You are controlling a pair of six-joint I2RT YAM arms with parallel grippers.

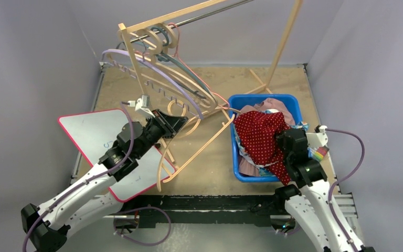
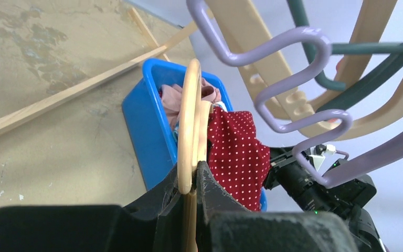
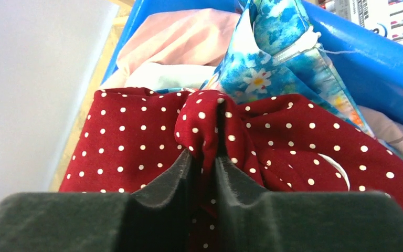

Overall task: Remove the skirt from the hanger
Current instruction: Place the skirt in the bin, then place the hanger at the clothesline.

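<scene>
Right gripper (image 3: 203,160) pinching a fold of the red dotted skirt (image 3: 304,131), which lies atop other clothes in the blue bin (image 3: 378,63). Left gripper (image 2: 191,176), at nine o'clock from the bin, clamped on a wooden hanger (image 2: 190,115).

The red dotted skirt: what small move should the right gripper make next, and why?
Probably open the right gripper and lift away: the skirt already lies in the blue bin, seemingly off the hanger held by the left gripper.
</scene>
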